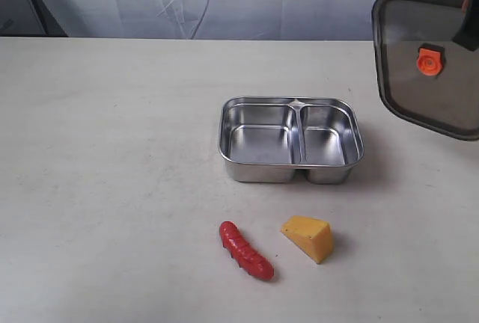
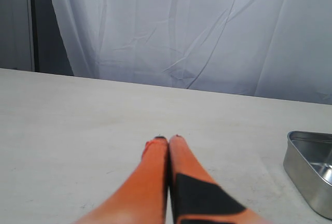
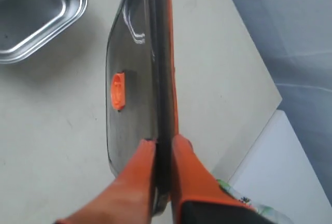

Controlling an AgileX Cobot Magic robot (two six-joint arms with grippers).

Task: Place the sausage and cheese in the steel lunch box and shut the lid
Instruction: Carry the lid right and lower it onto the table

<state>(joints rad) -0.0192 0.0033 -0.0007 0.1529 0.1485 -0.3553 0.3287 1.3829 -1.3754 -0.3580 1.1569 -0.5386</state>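
Risk: edge grip looked thin; lid point(image 1: 419, 95) could slip, fall.
Right tool point(image 3: 163, 143): clamped lid edge.
Left tool point(image 2: 168, 139): closed, empty.

The dark translucent lid point(image 1: 426, 87), orange valve at centre, is held tilted, its edge pinched between the right fingers point(image 3: 189, 175). The empty steel lunch box point(image 1: 288, 173) is set apart from them; the red sausage point(image 1: 245, 250) and yellow cheese point(image 1: 308, 238) are seen farther off.

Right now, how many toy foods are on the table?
2. The sausage lies in front of the steel lunch box; the cheese sits beside it, not touching. None looks hidden.
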